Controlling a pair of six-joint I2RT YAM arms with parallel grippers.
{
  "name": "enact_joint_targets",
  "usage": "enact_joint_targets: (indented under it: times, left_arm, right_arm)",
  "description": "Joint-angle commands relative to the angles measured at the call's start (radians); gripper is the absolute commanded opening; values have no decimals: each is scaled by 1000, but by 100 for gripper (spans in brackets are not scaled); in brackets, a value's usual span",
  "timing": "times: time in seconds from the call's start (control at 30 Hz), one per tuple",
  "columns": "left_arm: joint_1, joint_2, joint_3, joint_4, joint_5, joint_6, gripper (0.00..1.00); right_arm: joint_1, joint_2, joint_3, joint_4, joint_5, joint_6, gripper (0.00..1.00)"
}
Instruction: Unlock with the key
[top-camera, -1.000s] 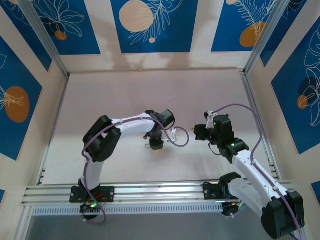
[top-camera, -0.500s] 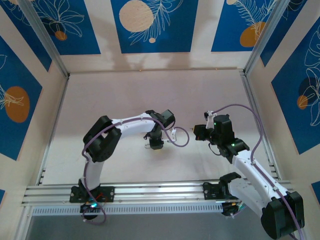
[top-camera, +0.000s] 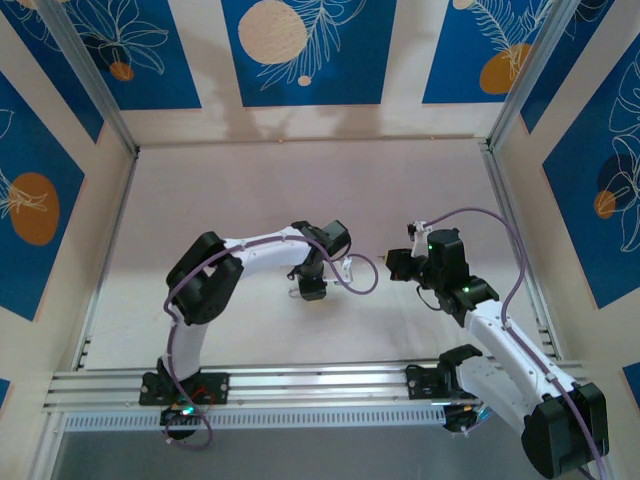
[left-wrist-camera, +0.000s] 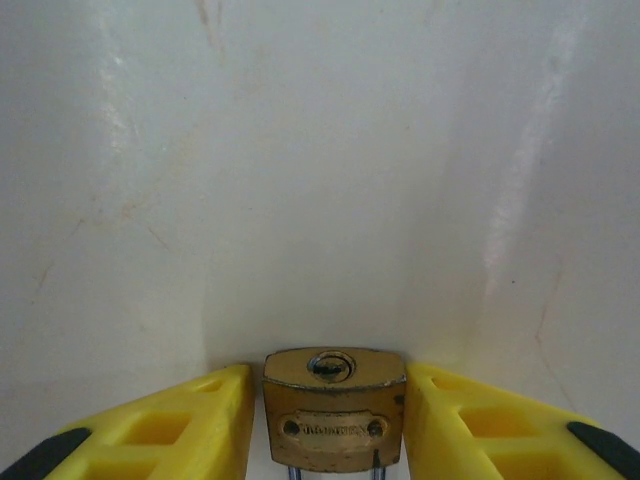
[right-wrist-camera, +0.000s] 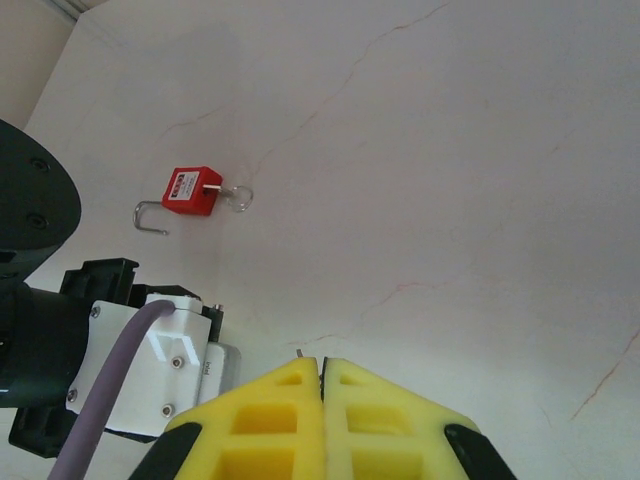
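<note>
Elbow bent near its base, the left arm (top-camera: 250, 250) sends its forearm rightward across the desk (top-camera: 300, 180) and turns the left gripper (top-camera: 310, 287) down toward the surface near the middle. The right arm (top-camera: 500, 340) stretches from the near right corner toward the far left, and its right gripper (top-camera: 395, 265) points left at the other one, apart from it.

The left wrist camera adds what the overhead view cannot resolve. The left gripper (left-wrist-camera: 328, 378) is part open around a brass padlock (left-wrist-camera: 335, 425), a yellow finger at each side, the keyhole end facing outward and the shackle legs running back toward the wrist.

From the right wrist camera, the right gripper (right-wrist-camera: 322, 362) has its fingers pressed together with only a hairline seam. A sliver of metal pokes out at the tips, too small to name. Farther off lies a red padlock (right-wrist-camera: 189, 192) on the desk, its shackle swung open and a key (right-wrist-camera: 238, 197) in it, beyond the left arm's wrist and purple cable (right-wrist-camera: 110, 380).
</note>
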Motion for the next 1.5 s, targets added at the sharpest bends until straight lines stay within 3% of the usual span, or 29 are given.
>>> enact_joint_targets:
  times: [0.0, 0.37, 0.97, 1.23, 1.47]
  left_arm:
    - [14, -7, 5, -91, -13, -5, 42]
    - [28, -14, 27, -144, 57, -17, 50]
    - [37, 42, 87, -138, 124, -20, 47]
    - [52, 57, 41, -132, 143, -36, 30]
    - [55, 55, 24, -133, 137, -45, 28]
  right_arm:
    - [-6, -4, -1, 17, -26, 9, 0]
    - [-6, -5, -1, 14, -28, 9, 0]
    - [-6, -20, -5, 3, -17, 6, 0]
    - [-7, -22, -10, 6, -18, 7, 0]
    - [-7, -23, -9, 7, -24, 8, 0]
